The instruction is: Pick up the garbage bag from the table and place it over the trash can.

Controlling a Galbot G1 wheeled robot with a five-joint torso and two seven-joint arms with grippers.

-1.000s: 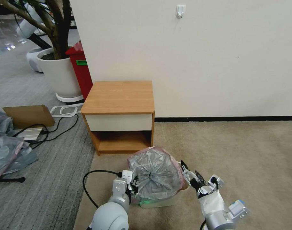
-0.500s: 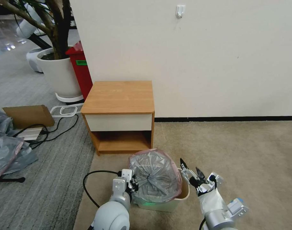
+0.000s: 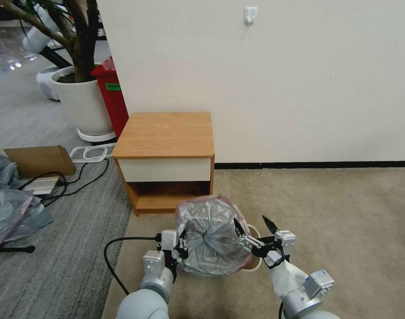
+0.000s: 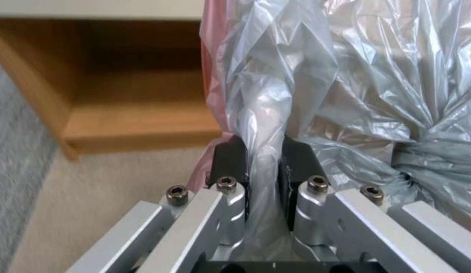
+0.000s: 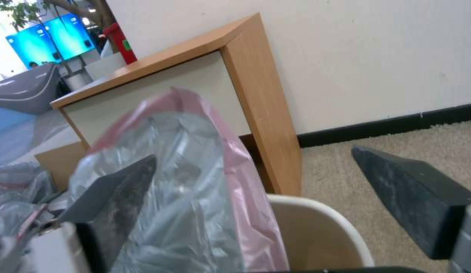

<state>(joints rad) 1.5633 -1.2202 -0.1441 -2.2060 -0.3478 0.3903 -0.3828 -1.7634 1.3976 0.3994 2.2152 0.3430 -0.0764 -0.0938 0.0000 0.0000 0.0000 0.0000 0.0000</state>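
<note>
The garbage bag (image 3: pixel 209 235), crinkled grey plastic with a pink rim, hangs bunched over the cream trash can (image 3: pixel 254 262) on the carpet in front of the table (image 3: pixel 167 133). My left gripper (image 3: pixel 181 246) is shut on the bag's left edge; in the left wrist view its black pads (image 4: pixel 230 159) pinch a fold of the bag (image 4: pixel 367 76). At the bag's right side my right gripper (image 3: pixel 250 220) is open, one finger against the plastic and the other apart. In the right wrist view the bag (image 5: pixel 195 197) stands above the can's rim (image 5: pixel 326 212).
The wall stands right behind the table. A red bin (image 3: pixel 111 95) and a big white plant pot (image 3: pixel 82 104) are to the table's left. Cardboard (image 3: pixel 40 160), cables (image 3: pixel 78 181) and a heap of plastic (image 3: pixel 11 208) lie on the grey floor. Open beige carpet (image 3: pixel 335 221) stretches right.
The left gripper has lifted the bag and shifted it slightly left, off the can's rim. The right gripper has moved left, up to the bag's right side.
</note>
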